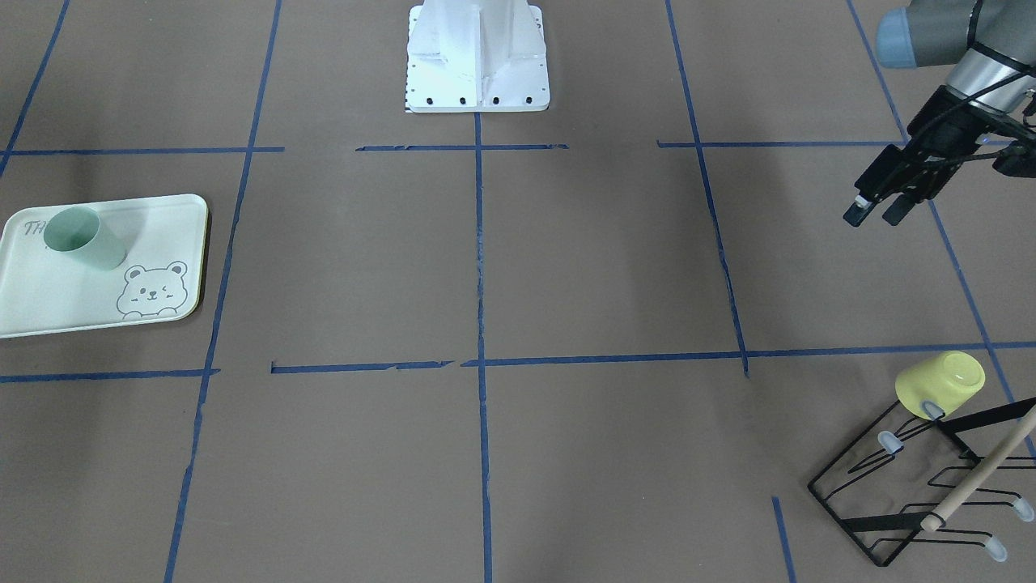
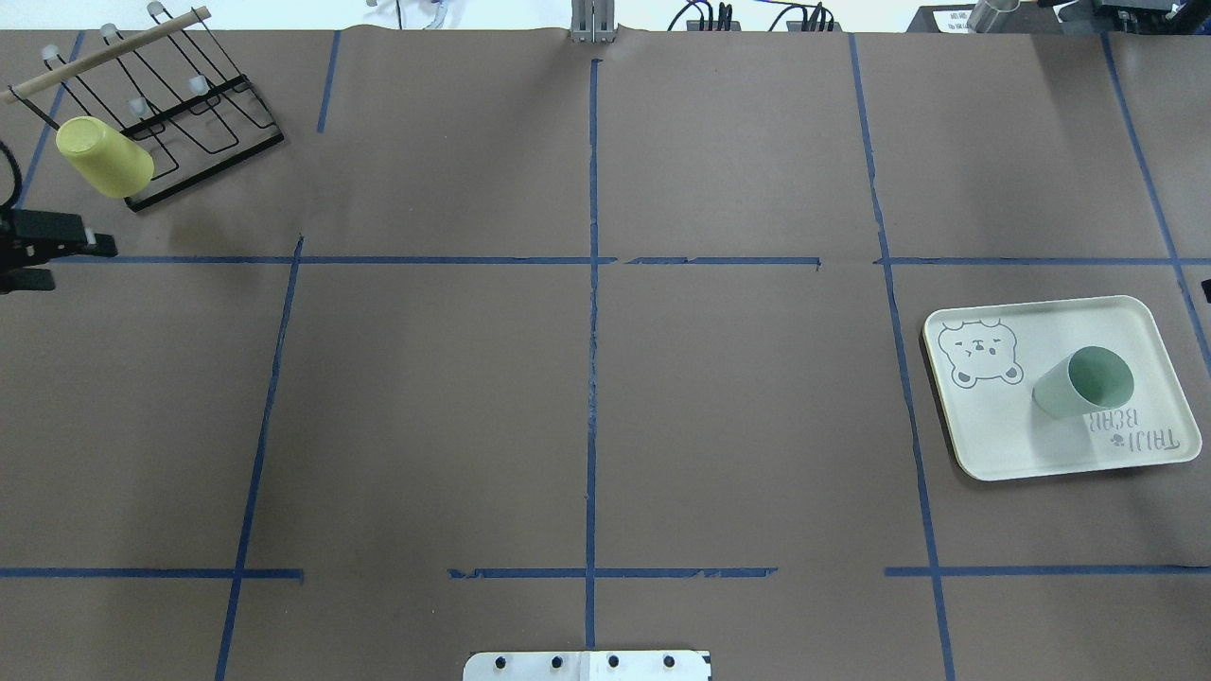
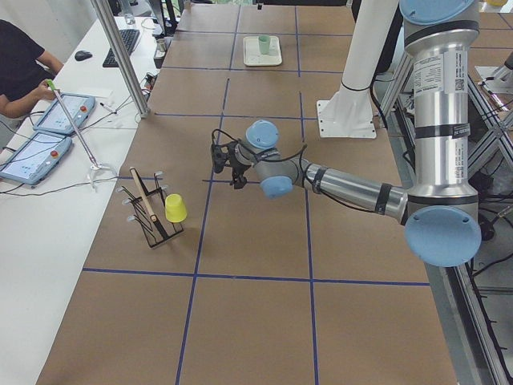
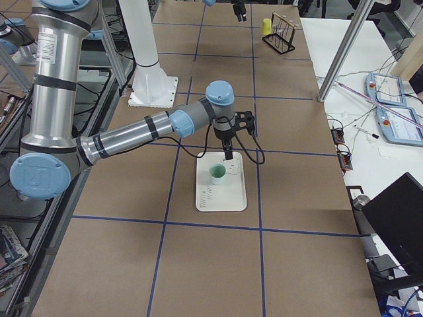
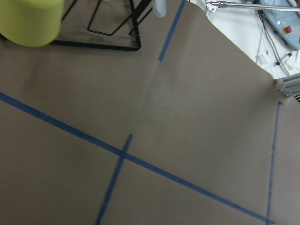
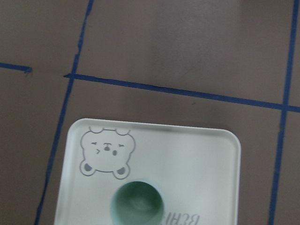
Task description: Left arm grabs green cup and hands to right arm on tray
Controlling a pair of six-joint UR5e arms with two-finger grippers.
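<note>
The green cup (image 1: 81, 236) stands upright, mouth up, on the tray (image 1: 48, 300), on the half away from the bear drawing. Cup (image 2: 1083, 383) and tray (image 2: 993, 435) also show in the overhead view, and in the right wrist view the cup (image 6: 137, 204) sits at the bottom edge on the tray (image 6: 197, 154). My left gripper (image 1: 878, 214) is open and empty, hovering far from the tray near the rack. My right gripper (image 4: 226, 160) hangs over the tray's far end, high above the cup (image 4: 217, 174). It is open.
A yellow cup (image 1: 939, 383) hangs upside down on a black wire rack (image 1: 890, 502) with a wooden bar, close to my left gripper. The white robot base (image 1: 477, 57) stands at the table's middle edge. Blue tape lines cross the brown table. An operator's desk lies beyond the rack.
</note>
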